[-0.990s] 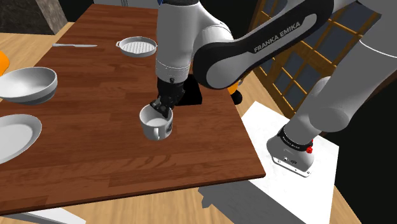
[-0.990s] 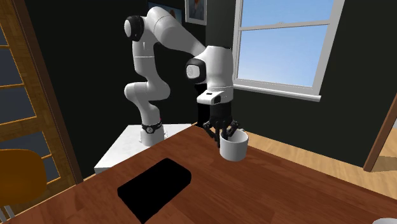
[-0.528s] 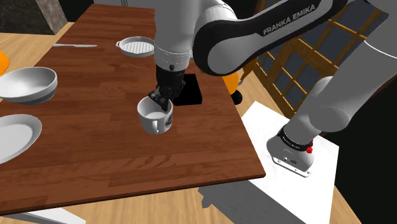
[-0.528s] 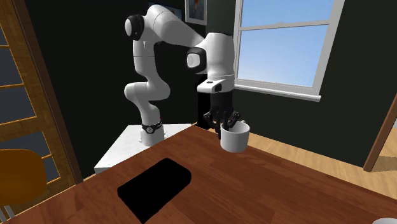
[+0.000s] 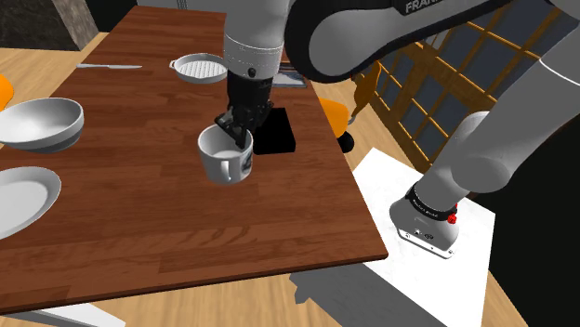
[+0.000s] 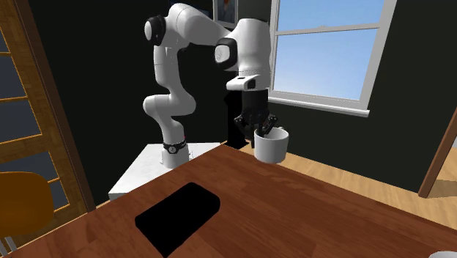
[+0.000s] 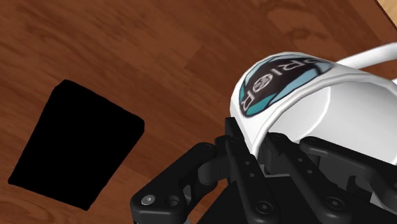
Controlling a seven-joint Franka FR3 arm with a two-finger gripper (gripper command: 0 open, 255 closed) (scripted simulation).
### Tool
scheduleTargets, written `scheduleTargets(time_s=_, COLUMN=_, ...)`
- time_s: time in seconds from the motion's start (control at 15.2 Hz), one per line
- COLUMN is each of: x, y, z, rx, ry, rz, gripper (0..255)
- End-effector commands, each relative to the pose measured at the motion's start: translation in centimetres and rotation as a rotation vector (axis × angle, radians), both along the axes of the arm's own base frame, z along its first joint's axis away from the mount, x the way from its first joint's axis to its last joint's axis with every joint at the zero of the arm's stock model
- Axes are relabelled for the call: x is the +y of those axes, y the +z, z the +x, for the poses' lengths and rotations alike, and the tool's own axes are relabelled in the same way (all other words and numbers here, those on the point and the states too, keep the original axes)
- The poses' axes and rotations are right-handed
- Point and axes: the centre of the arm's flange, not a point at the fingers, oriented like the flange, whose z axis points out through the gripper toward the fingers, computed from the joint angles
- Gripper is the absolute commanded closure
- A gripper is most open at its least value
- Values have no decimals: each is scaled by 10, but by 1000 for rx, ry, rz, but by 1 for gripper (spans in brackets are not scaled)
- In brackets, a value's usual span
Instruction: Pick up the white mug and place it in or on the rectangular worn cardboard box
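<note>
Fingers: the black two-finger gripper [image 5: 235,131] [image 6: 260,131] [image 7: 267,156] is clamped on the mug's rim.
Mug: the white mug with a teal round logo [image 5: 224,160] [image 6: 272,146] [image 7: 334,108] is held above the brown wooden table [image 5: 130,111].
Box: the flat black rectangular box [image 5: 280,136] [image 6: 178,212] [image 7: 76,153] is laid on the table, off to the mug's side.

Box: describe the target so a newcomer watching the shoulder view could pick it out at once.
Find the brown wooden table, then its edge at the shoulder view's right. There, right of the mug held in the claw, lies the box. It is a flat, pure black rectangle; the bowl, plate and dish nearby are white and round.
</note>
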Motion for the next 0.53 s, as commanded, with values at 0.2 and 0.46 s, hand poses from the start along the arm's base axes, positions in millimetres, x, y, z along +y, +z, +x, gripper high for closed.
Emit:
scheduleTargets(time_s=0.2, x=1, y=26, z=0, rx=0, ry=0, rz=0, gripper=255)
scheduleTargets(time_s=0.46, x=-25, y=35, z=7, rx=0, ry=0, rz=0, gripper=255)
